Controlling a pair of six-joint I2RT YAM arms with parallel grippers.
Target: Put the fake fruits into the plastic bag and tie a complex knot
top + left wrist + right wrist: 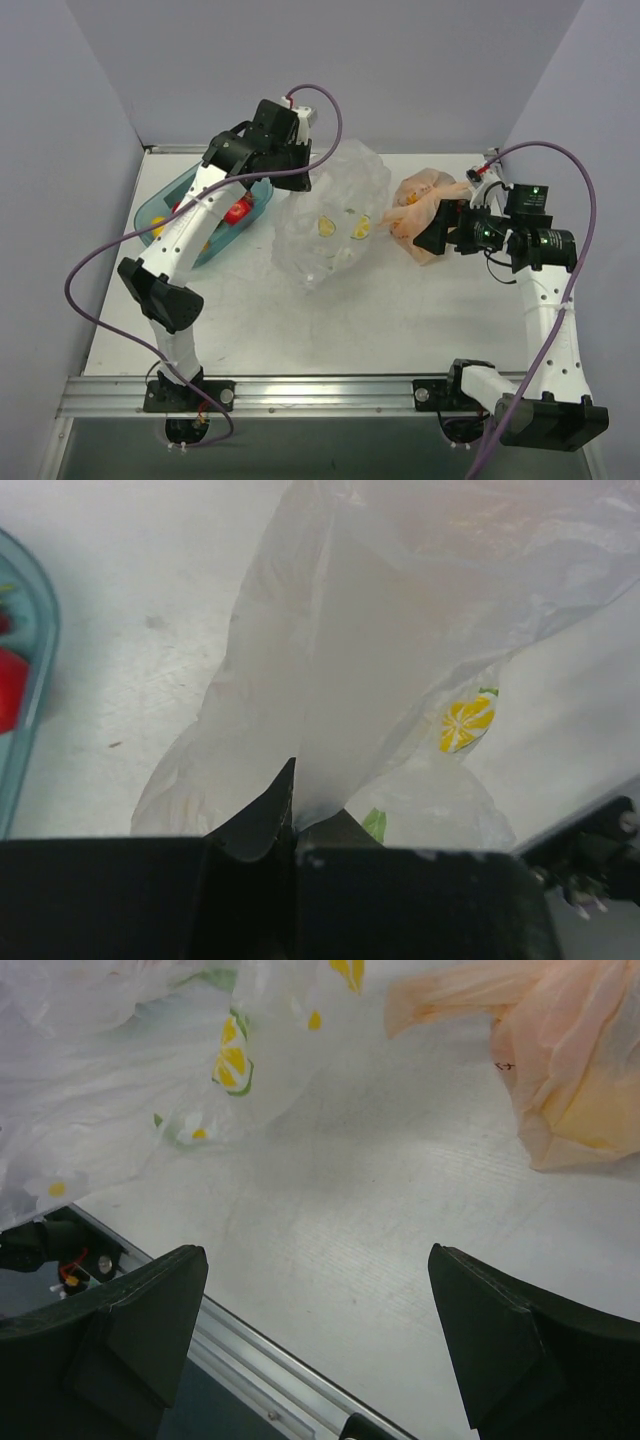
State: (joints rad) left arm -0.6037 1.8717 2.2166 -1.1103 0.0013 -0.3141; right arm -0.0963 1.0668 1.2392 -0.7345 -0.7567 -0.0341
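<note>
Unloaded, untied — fake fruits (325, 226) in tray (42, 650). Bag pinched by left end effector (292, 790); right end effector (318, 1260) released.

Jaws: left arm (200, 215) pinched shut, right arm (548, 310) wide.

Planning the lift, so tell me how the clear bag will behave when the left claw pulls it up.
Likely floppy: the bag is thin crinkled film, folded where the left claw pinches it. Probably light: the fruit slices are only printed on the film. Possibly slippery, being glossy.
</note>
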